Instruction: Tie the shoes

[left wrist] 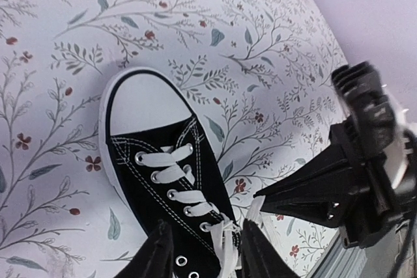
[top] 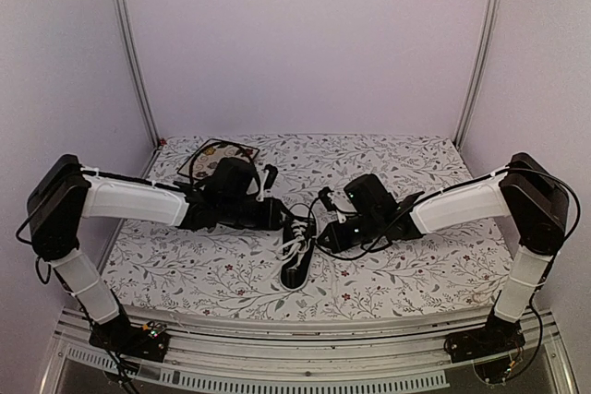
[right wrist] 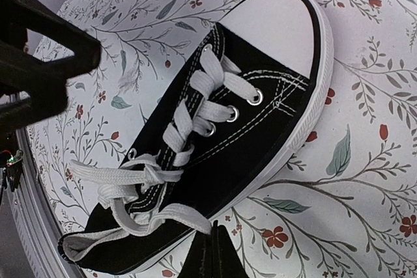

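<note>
The left gripper (left wrist: pixel 207 242) is partly open, its fingers straddling the laced throat of the black canvas low-top sneaker (top: pixel 297 248) without clamping anything. The sneaker lies on the floral-print worktop (top: pixel 416 269), about midway between its side edges, with its white toe cap toward the far edge. The right gripper (right wrist: pixel 210 245) is pinched closed on an end of the white laces (right wrist: pixel 195 105).

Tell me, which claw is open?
The left claw: its fingers stand apart around the white laces. The right claw is pinched shut.
</note>
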You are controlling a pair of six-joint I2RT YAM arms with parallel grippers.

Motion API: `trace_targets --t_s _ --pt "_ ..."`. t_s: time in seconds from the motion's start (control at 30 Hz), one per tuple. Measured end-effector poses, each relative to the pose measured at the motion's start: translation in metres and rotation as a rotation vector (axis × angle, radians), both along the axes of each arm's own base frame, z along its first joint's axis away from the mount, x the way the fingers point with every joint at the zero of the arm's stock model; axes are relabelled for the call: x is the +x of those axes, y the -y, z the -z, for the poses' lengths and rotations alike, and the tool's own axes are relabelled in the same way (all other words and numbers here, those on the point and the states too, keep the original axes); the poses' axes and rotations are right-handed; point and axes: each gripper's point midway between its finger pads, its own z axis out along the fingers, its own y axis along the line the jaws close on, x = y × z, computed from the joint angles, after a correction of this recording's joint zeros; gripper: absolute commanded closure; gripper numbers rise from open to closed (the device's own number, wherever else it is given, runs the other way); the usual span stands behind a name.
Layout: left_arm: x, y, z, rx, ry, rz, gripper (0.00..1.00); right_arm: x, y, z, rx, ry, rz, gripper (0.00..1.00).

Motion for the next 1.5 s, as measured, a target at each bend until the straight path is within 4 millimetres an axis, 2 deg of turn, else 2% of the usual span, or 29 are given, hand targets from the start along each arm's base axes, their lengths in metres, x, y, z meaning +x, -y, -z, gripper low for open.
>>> trace_targets --t_s 0.23,0.73,1.03,1.2,1.23,1.33,1.5 --pt "-0.011 0.014 0.040 0.032 -0.131 0.076 0.71 0.001 -0.002 -0.002 0.010 0.007 0.001 0.98" --pt "-0.022 0.024 0.039 -0.016 -0.175 0.131 0.80 0.001 -0.004 -0.002 0.023 0.005 -0.004 0.98" --pt "-0.024 0.023 0.053 0.002 -0.206 0.122 0.86 0.001 -0.005 -0.001 0.027 0.002 -0.009 0.98" --pt "-0.024 0.023 0.055 0.003 -0.210 0.121 0.86 0.001 -0.006 -0.002 0.028 0.002 -0.010 0.98" --pt "-0.024 0.023 0.055 0.003 -0.211 0.121 0.87 0.001 -0.006 -0.002 0.028 0.002 -0.010 0.98" --pt "-0.024 0.023 0.058 0.005 -0.218 0.118 1.00 0.000 -0.006 -0.002 0.030 0.000 -0.013 0.98" --pt "-0.023 0.022 0.059 0.010 -0.214 0.107 1.00 -0.001 -0.007 -0.002 0.032 -0.002 -0.019 0.98"
